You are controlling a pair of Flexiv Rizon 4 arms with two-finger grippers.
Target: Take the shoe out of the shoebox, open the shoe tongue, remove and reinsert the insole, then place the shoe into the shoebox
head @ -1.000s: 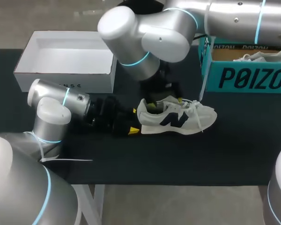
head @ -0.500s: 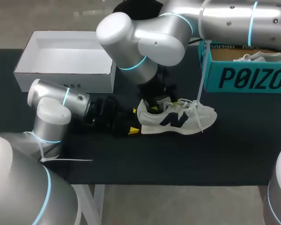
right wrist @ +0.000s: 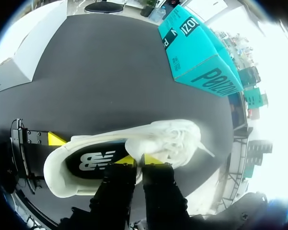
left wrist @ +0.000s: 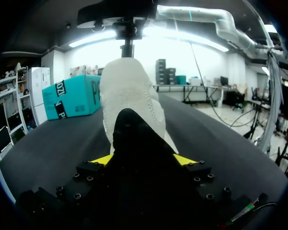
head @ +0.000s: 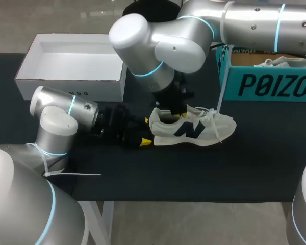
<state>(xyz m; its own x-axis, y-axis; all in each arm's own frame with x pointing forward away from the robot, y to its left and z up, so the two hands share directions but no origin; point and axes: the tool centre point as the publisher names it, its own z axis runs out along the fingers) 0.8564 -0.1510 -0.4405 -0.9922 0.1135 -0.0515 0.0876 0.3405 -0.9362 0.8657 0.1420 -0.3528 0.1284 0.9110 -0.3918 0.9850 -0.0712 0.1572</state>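
Lying on its sole near the middle of the black table (head: 255, 168), the white shoe (head: 194, 127) has its toe toward your right side and its heel toward your left. It is out of both boxes. The open white box (head: 71, 80) sits at the far left. The teal box (head: 270, 84) sits at the far right, well apart from the shoe, with another white shoe inside it.

Your left gripper (head: 145, 131) lies low along the table and clamps the heel, with one yellow tip on each side touching it. From the left wrist, the heel rises upright between those two tips.

Your right arm comes in from the upper right and reaches past the middle. Your right gripper (right wrist: 140, 159) points down into the shoe's opening. From the right wrist, its two yellow tips are drawn close together and pinch the front edge of the opening, just behind the laces (right wrist: 177, 134). The dark insole (right wrist: 93, 160) is inside the shoe, beside those tips.

One second ago your right gripper hung above the opening with its yellow tips spread apart and plain to see from overhead. Half a second ago it had sunk closer to the opening. Now it sits lower in the opening, and from overhead a bit of yellow still shows below the black gripper. The shoe, your left gripper and both boxes have not shifted.
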